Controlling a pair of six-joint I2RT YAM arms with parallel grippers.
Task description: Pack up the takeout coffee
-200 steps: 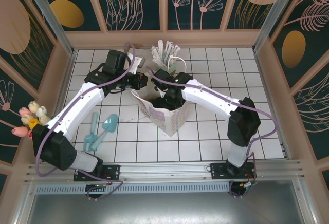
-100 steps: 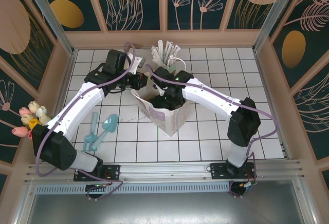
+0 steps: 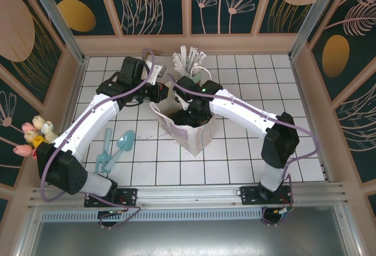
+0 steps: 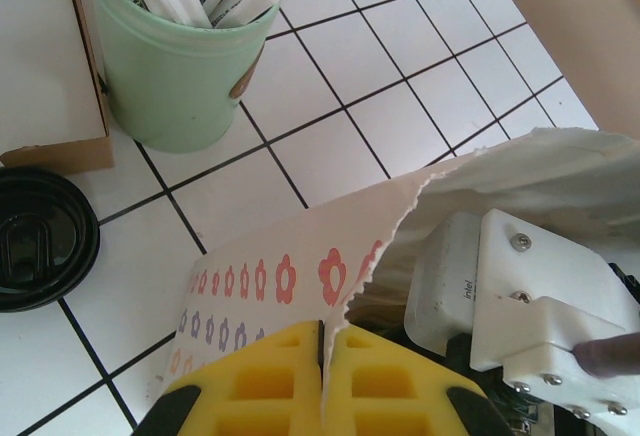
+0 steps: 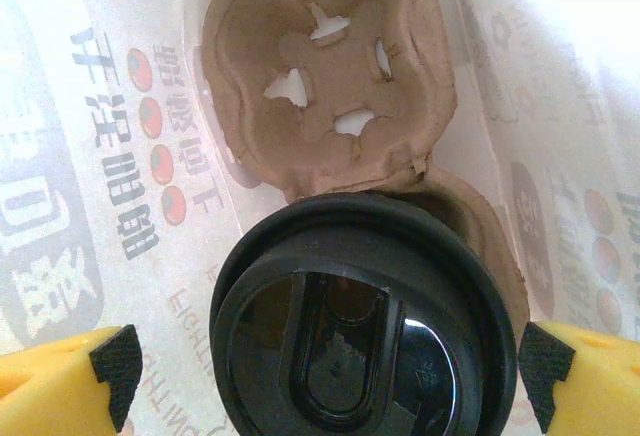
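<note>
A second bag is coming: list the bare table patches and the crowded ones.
Free: the back-right tiles between the right arm and the right wall, and the near strip between the paper bag and the arm bases. Crowded: the back centre, where the cup of sticks, the bag and the left arm meet; teal utensils lie left.

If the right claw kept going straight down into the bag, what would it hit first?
Probably the takeout coffee's black lid, straight ahead between the right gripper's open fingers; how near is hard to judge.
</note>
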